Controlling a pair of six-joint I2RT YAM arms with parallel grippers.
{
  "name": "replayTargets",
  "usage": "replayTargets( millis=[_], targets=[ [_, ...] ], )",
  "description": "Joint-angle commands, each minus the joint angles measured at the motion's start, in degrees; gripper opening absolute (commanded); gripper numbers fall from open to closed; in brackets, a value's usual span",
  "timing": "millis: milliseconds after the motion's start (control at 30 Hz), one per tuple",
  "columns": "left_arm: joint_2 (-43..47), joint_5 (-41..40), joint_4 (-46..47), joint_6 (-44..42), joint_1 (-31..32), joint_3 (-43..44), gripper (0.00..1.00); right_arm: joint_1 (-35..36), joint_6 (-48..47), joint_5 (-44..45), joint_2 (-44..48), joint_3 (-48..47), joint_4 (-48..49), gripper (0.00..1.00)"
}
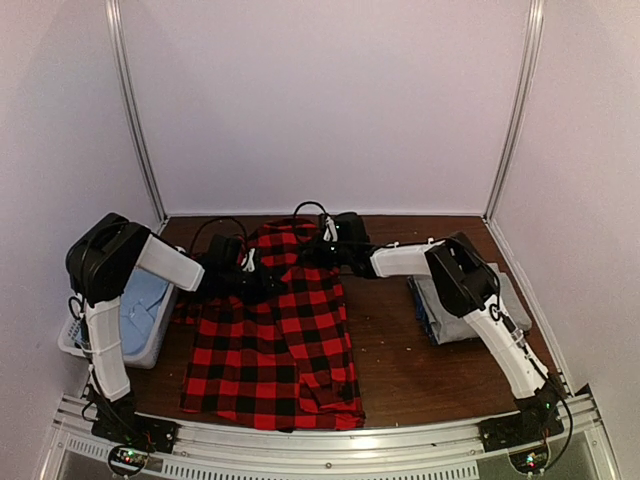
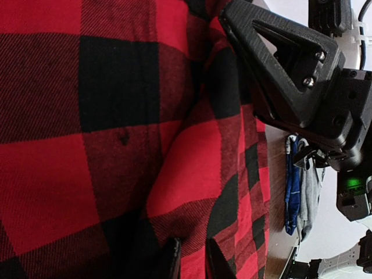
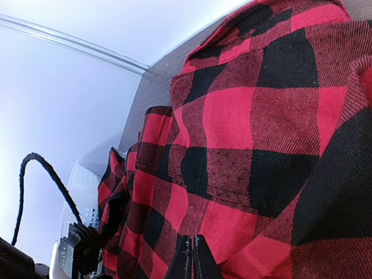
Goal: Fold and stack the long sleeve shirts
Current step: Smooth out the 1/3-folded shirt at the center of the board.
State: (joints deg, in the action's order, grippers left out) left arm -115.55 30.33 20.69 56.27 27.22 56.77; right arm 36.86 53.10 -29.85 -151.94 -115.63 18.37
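white bin holding blue cloth, far left.

Flannel shirt, mid-frame: red & blk buffalo check. Folded shirt, right: plain grey. Basket, left: white, w/ lt-blue cloth. Surface: dk brown wood. Left arm & right arm: white, blk housings.
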Motion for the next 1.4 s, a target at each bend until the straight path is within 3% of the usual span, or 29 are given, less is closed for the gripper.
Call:
replayTargets(
  millis=[0,600,900,1167,1367],
  targets=[
    [-0.6,-1.8,-1.3,-0.9,0.3,2.0,0.15,-0.9,1.2,-0.1,-2.7,-3.7,-2.3,0.04],
    [-1.3,-2.6,-6.3,-1.9,0.3,2.2,0.1,-7.3,9.2,3.7,-11.2,-15.3,-4.4,0.04],
    [0.6,-2.3,-8.6,-4.3,0.3,4.6,0.1,-9.1,9.8,0.9,-9.9,-17.1,-4.2,0.05],
    [4.9,-1.2,-14.5,-9.8,0.3,11.7,0.1,-9.9,-0.9,1.5,1.5,-12.6,-13.2,0.22],
    [13.7,-1.8,-16.6,-12.3,0.3,10.5,0.2,-9.8,-8.3,4.9,14.3,1.9,-17.0,0.39]
  ],
)
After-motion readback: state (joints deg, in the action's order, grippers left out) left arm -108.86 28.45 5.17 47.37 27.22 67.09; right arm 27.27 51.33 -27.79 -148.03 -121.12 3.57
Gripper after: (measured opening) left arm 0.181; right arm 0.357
